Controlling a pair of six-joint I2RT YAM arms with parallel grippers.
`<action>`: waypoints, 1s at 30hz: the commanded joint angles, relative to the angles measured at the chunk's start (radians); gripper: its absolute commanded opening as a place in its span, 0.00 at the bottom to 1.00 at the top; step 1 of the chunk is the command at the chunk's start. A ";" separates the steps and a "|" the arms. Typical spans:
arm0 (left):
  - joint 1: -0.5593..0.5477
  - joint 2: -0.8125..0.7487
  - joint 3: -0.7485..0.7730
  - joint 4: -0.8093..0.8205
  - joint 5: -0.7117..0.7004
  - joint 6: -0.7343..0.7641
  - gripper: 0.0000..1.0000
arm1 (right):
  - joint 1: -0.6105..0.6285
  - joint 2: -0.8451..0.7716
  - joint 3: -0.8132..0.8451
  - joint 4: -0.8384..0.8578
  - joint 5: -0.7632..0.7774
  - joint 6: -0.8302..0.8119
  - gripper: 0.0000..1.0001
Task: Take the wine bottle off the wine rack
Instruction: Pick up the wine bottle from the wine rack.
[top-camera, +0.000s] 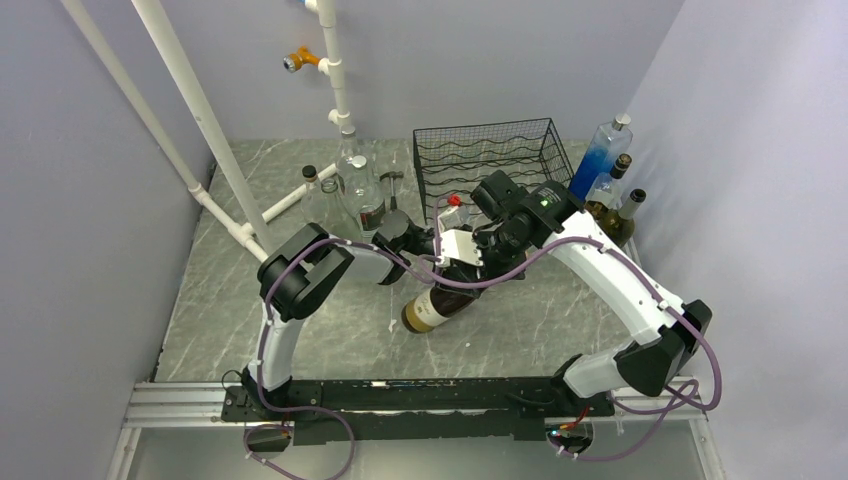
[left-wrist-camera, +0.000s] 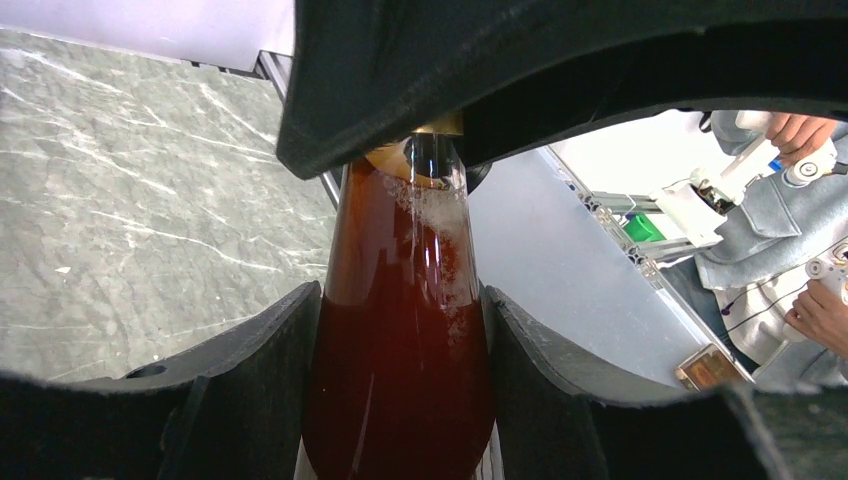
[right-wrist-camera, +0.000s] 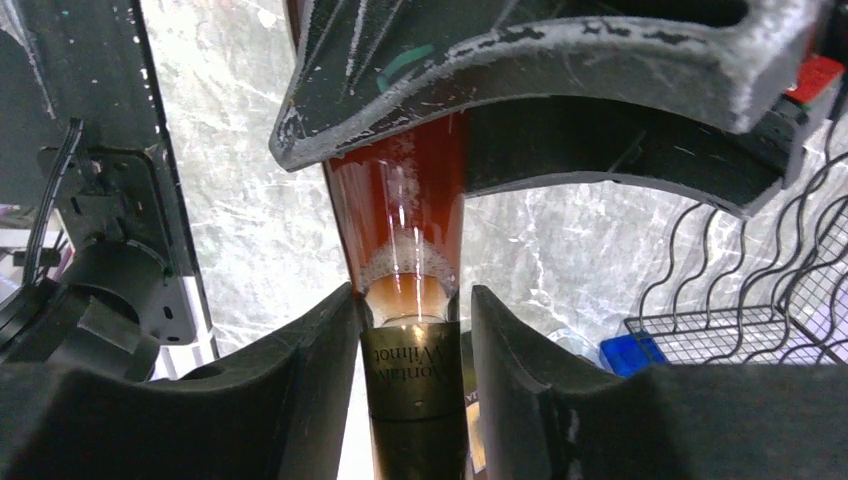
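The wine rack (top-camera: 488, 160), left glassware (top-camera: 358, 195) and right bottles (top-camera: 610, 190) block the far side; near table (top-camera: 560, 322) open.

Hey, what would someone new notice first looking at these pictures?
At the centre of the top view, one wine bottle of reddish-brown liquid is gripped by the left arm while the right one is letting go. The left claw is on its body and the right claw is opening around its neck. Just behind stands the black wire wine rack, which looks empty, with other bottles clustered by the right wall.

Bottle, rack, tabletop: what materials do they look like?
Bottle: clear glossy glass, highlights and amber liquid with bubbles showing through. Rack: thin black wire, likely coated metal. Tabletop: grey marble-look, white veins; stone or laminate, can't tell.
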 joint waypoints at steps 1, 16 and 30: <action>-0.009 -0.069 -0.014 0.032 0.057 -0.004 0.00 | -0.007 -0.042 0.021 0.127 0.060 -0.001 0.48; 0.015 -0.082 -0.025 0.045 0.036 -0.012 0.00 | -0.047 -0.048 0.138 0.054 -0.042 -0.004 0.77; 0.030 -0.120 -0.060 0.001 0.013 0.043 0.00 | -0.279 -0.215 0.252 -0.014 -0.290 -0.033 0.82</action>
